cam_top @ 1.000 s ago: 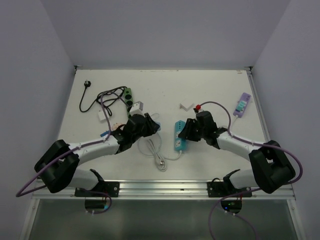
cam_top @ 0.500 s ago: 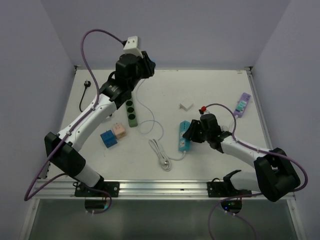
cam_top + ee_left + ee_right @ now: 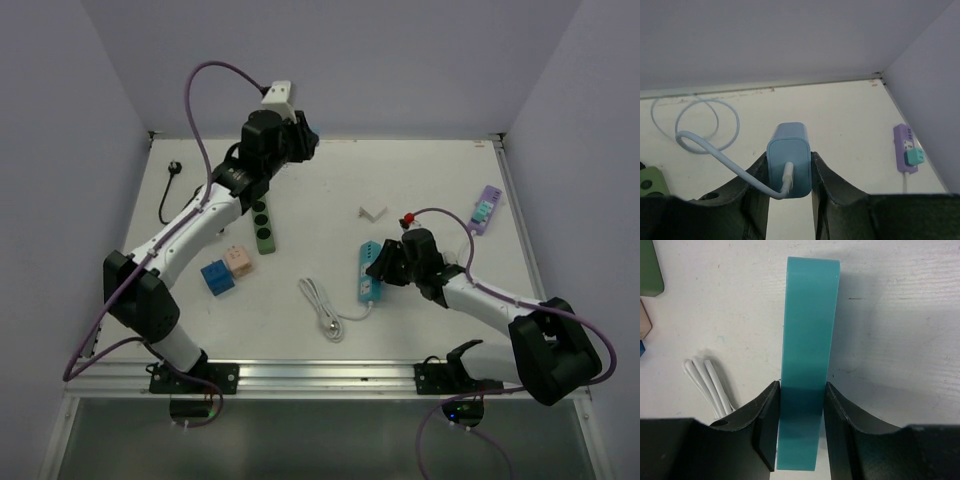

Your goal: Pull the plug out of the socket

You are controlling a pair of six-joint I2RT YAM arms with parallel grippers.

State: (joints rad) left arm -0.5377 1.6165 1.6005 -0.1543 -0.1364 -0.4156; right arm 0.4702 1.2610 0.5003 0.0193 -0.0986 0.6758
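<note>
Plug (image 3: 788, 150) is pinched in my left claw (image 3: 788, 167), held high, well apart from the socket strip (image 3: 810, 340) clamped in my right claw (image 3: 801, 427).

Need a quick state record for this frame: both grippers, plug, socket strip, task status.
left gripper: shut on blue plug, lifted well above the table, toward its far side
right gripper: shut on teal power strip, which lies flat on the table
plug cable: white cable attached to the plug's rear face
task status: plug is out of the strip
other items: green power strip, purple power strip, blue cube, pink cube
</note>
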